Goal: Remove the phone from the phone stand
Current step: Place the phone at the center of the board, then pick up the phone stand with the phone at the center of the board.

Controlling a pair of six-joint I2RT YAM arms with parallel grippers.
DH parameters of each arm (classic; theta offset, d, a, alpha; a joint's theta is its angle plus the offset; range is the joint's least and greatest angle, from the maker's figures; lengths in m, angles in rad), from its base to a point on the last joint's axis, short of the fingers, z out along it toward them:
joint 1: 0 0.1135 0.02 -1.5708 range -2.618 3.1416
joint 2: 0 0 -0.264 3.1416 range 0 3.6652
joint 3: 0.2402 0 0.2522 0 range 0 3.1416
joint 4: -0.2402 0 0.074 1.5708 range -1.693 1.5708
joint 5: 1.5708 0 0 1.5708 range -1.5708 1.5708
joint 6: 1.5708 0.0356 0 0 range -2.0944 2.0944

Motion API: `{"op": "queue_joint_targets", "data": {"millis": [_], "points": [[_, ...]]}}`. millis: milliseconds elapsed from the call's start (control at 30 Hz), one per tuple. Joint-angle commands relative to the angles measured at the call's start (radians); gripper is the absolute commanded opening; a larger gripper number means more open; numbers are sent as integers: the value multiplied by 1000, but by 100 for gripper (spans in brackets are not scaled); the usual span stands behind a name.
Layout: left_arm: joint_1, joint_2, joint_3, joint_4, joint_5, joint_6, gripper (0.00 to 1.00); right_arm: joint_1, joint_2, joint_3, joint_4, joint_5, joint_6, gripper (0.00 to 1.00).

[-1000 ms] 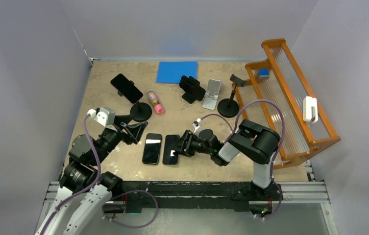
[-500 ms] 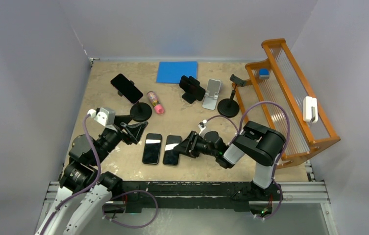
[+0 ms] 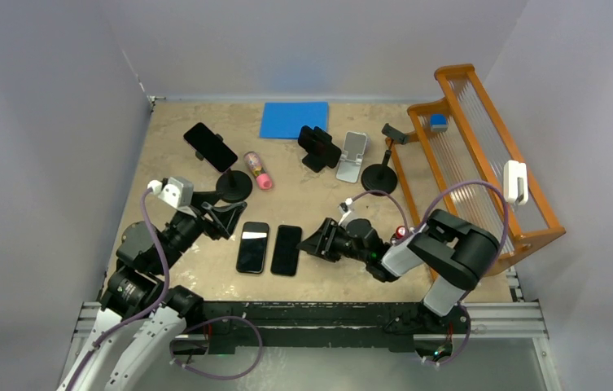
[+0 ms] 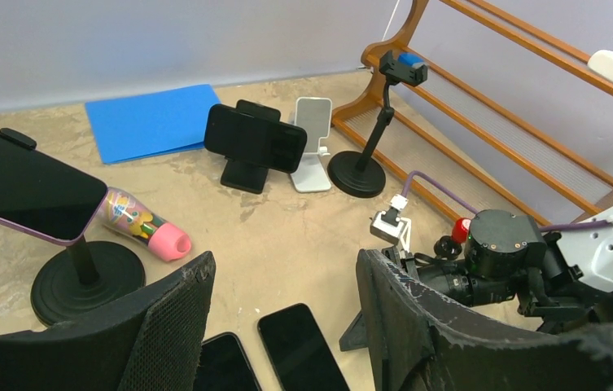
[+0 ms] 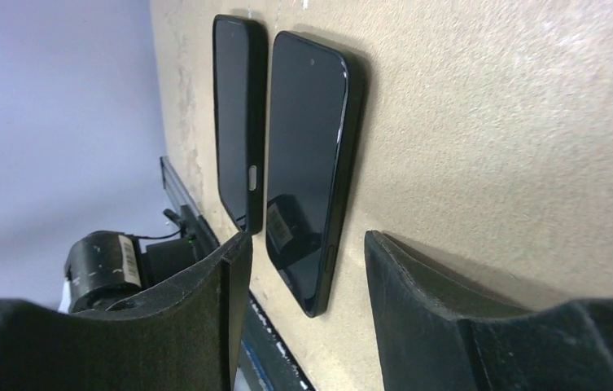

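At the front of the table (image 3: 174, 167): two phones lying flat, both grippers empty.

To the left, a clamped phone (image 3: 211, 147) is sitting tilted in its round-based stand (image 3: 234, 186). Farther back, a cradled phone (image 3: 319, 147) is resting sideways in a black cradle (image 3: 313, 163). Either may be the one awaiting removal. The left gripper (image 3: 225, 216) is hovering just beside the round base with fingers spread, pinching nothing, probably because that phone is nearest. The right gripper (image 3: 313, 243) is hanging low just beside the nearer flat phone (image 3: 286, 249), jaws parted and gripping nothing, which suggests a release. The other flat phone (image 3: 253, 246) is lying alongside, screen up, probably parked clear of the stands.
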Motion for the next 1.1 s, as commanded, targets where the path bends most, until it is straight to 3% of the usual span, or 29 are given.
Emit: {"op": "queue_joint_targets", "data": {"millis": [0,200,367,567,833,1067], "points": [[3,4,3,23,8,18,62,-5,-79,31,-175,81,-111,56],[3,4,3,20,6,18,62,-2,-204,118,-315,136,-195,56],[3,14,7,11,-16,8,62,7,-416,210,-515,235,-314,56],[3,77,30,-26,-151,-42,62,66,-603,343,-696,383,-549,56],[3,267,133,-126,-247,-150,64,96,-620,423,-739,436,-723,58],[21,379,189,-166,-327,-250,75,96,-668,352,-633,491,-731,65]]}}
